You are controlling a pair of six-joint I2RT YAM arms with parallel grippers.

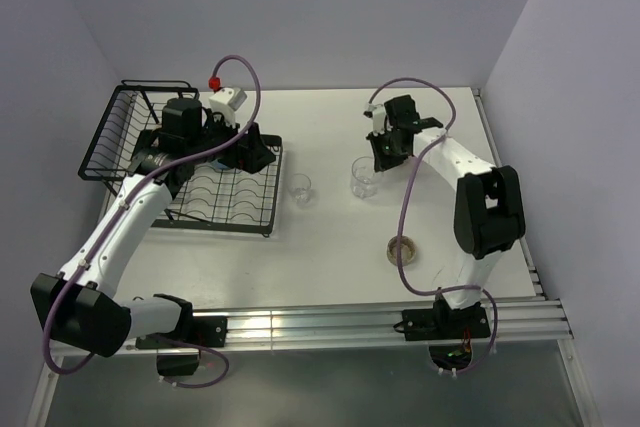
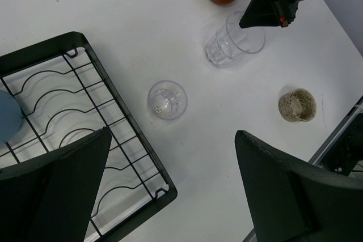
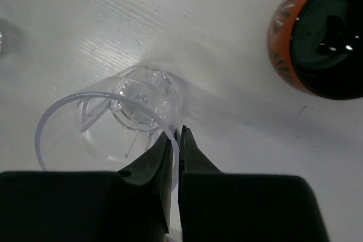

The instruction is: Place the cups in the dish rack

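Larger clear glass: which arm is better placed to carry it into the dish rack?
Right: the right pincer is shut on the glass rim. The left pincer hangs open above the rack.

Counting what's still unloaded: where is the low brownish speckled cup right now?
In the top view, the low brownish speckled cup stands on the white table, right of centre, closer to the near edge than the taller clear glass.

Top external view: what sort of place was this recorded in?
Probably a robot lab test cell, not a kitchen: a white table boxed in by plain pale walls, two arms bolted to a metal rail, plus a dish rack and clear glass as props.
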